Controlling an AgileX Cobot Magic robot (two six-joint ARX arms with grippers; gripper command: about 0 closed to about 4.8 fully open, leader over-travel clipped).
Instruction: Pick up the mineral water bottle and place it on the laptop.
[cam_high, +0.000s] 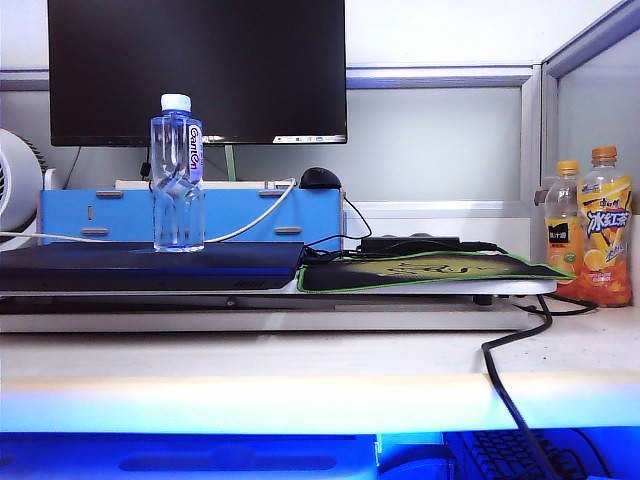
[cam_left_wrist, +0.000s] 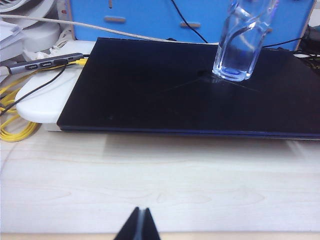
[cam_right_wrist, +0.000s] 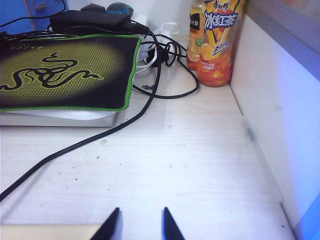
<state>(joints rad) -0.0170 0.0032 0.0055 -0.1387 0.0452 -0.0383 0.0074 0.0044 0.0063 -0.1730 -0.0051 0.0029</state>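
The mineral water bottle (cam_high: 177, 175), clear with a white cap, stands upright on the dark laptop (cam_high: 120, 266) at the left of the exterior view. Its lower part (cam_left_wrist: 239, 42) rests on the glossy lid (cam_left_wrist: 165, 95) in the left wrist view. My left gripper (cam_left_wrist: 140, 212) is shut, its tips together over the pale desk near the front edge, well short of the laptop. My right gripper (cam_right_wrist: 140, 212) is open with nothing between its fingers, above bare desk in front of the mouse pad. Neither gripper shows in the exterior view.
A green-edged black mouse pad (cam_high: 430, 270) lies right of the laptop, with two orange-capped drink bottles (cam_high: 592, 228) beside the partition wall (cam_right_wrist: 280, 100). A black cable (cam_right_wrist: 90, 140) crosses the desk. A big monitor (cam_high: 196, 70) and blue organiser (cam_high: 240, 215) stand behind. Yellow cables (cam_left_wrist: 12, 112) lie left of the laptop.
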